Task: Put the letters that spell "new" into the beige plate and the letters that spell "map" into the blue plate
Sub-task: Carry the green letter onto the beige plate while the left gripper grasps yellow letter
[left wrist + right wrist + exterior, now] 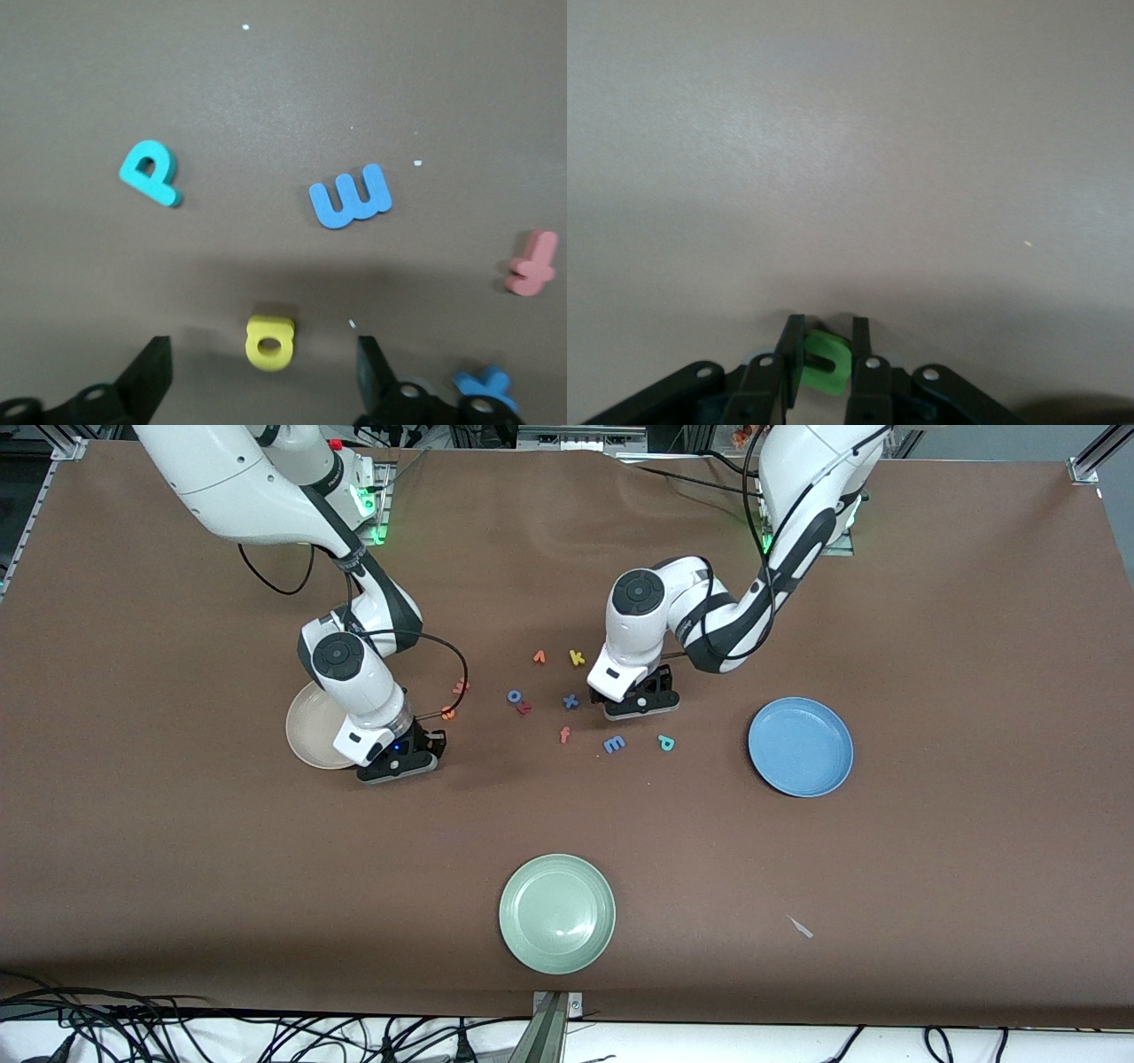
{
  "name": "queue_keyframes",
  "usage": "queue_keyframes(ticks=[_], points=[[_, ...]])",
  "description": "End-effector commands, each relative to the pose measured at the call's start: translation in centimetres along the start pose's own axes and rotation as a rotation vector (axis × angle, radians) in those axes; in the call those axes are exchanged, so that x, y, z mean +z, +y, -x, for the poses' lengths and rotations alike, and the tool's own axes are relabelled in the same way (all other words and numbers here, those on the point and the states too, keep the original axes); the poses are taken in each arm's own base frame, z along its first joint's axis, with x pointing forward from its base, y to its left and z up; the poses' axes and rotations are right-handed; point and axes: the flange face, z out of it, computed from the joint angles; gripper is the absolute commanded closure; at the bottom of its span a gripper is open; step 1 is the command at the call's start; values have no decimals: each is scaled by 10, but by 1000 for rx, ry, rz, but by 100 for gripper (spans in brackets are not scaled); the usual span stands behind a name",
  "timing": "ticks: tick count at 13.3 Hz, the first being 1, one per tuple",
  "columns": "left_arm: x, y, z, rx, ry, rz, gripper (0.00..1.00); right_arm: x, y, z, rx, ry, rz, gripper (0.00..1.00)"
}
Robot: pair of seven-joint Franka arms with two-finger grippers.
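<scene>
My right gripper (828, 329) is shut on the green n (827, 361), low over the table beside the beige plate (310, 726); in the front view this gripper (400, 760) hides the n. My left gripper (262, 354) is open, with the yellow a (269, 342) lying untouched between its fingers. In the front view it (640, 701) stands low among the letters. The blue m (614, 743) and teal p (665, 742) lie just nearer the camera. The orange e (448, 711) and pinkish-red w (459, 687) lie near the right arm. The blue plate (800, 746) holds nothing.
Other letters lie mid-table: orange v (539, 657), yellow k (577, 657), blue o (514, 696), blue x (570, 701), salmon f (564, 734). A pale green plate (556, 912) sits near the front edge. A small scrap (801, 927) lies toward the left arm's end.
</scene>
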Motion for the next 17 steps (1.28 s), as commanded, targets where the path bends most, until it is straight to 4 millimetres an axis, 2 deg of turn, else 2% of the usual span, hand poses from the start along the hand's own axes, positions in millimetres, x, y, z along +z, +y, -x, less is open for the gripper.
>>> queue_keyframes(ticks=[1,2,3,5,6,7,8,9,12,13,17], points=[[8,6,-4,78,8,-4,22,-42,33,-9,-48,-40,62,80],[8,5,-4,85,8,-4,29,-50,47,-10,-76,-54,74,79],[9,4,-4,87,6,-6,30,-59,61,-9,-93,-76,88,79],[10,5,-1,91,3,-8,37,-65,73,2,-97,-128,106,78],[12,5,-1,91,-1,-8,41,-62,75,14,-93,-148,109,77],[13,5,0,92,-2,-10,46,-54,74,27,-83,-163,106,68],[14,5,0,92,-4,-11,50,-53,74,35,-74,-162,103,56],[15,4,0,92,-5,-12,53,-50,74,40,-57,-164,104,48],[15,5,1,91,-6,-11,59,-51,70,46,10,-171,113,47],[14,9,7,101,-11,-6,61,-53,63,44,27,-165,110,43],[15,7,7,99,-15,-7,73,-57,-9,28,228,-122,62,42]])
